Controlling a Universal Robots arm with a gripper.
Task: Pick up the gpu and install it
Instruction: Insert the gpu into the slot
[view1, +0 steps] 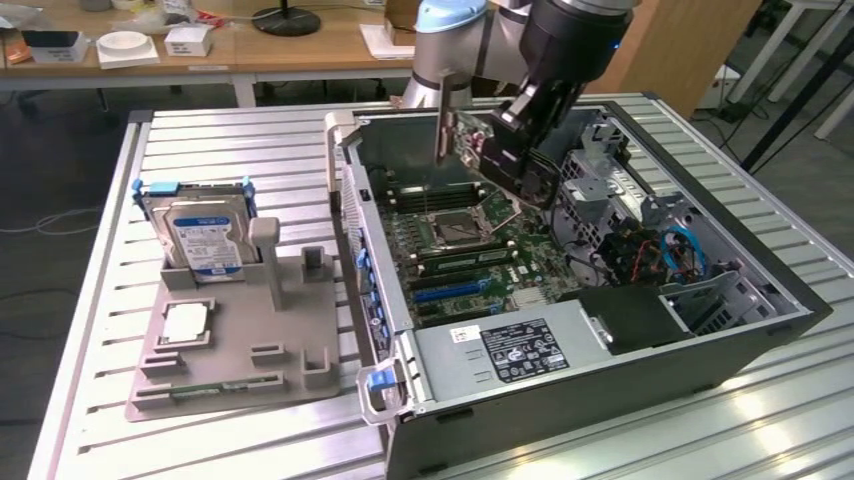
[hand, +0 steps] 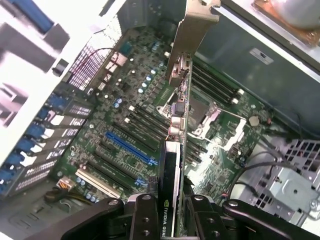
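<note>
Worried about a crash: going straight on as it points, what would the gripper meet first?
Likely the motherboard: the gpu in the gripper leads, above its slots; depth unclear.

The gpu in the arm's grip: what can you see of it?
The gpu is a thin flat card with a black, white-lettered face, a board crowded with small parts, and a silvery metal bracket at one end. It hangs on edge above the motherboard inside the open case, not yet in a slot, clamped on both faces by the gripper.
</note>
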